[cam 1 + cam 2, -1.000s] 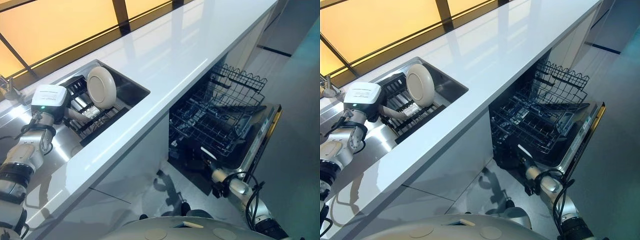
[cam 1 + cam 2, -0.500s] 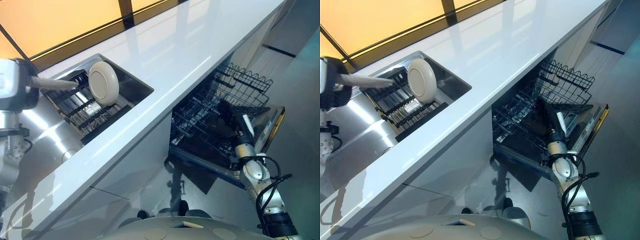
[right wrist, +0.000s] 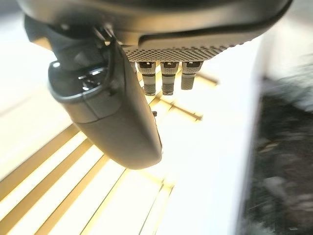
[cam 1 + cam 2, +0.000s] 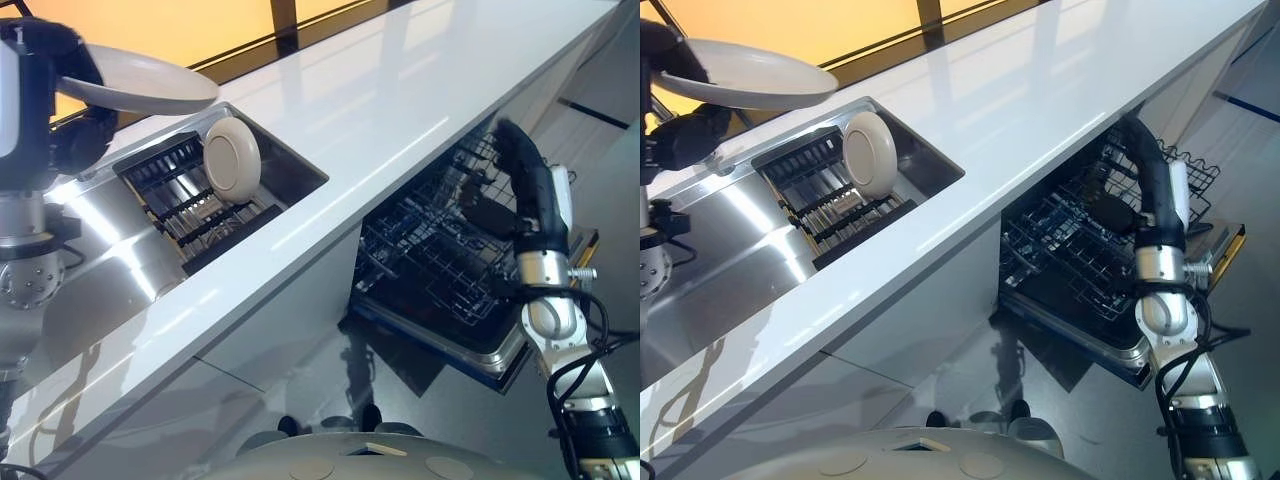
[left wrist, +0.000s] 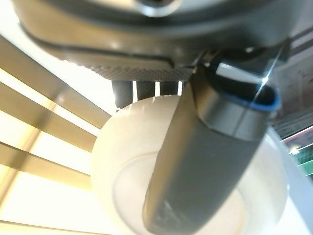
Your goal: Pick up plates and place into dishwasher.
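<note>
Aloft, left robot hand (image 5: pixel 205 161) pinching a cream plate (image 4: pixel 135 85); right robot hand (image 4: pixel 525 180) straight-fingered over the dishwasher rack (image 4: pixel 430 270).

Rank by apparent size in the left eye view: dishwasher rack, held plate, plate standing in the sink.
1. Dishwasher rack
2. Held plate in the left hand, though nearness to the camera enlarges it
3. Plate standing in the sink rack
</note>
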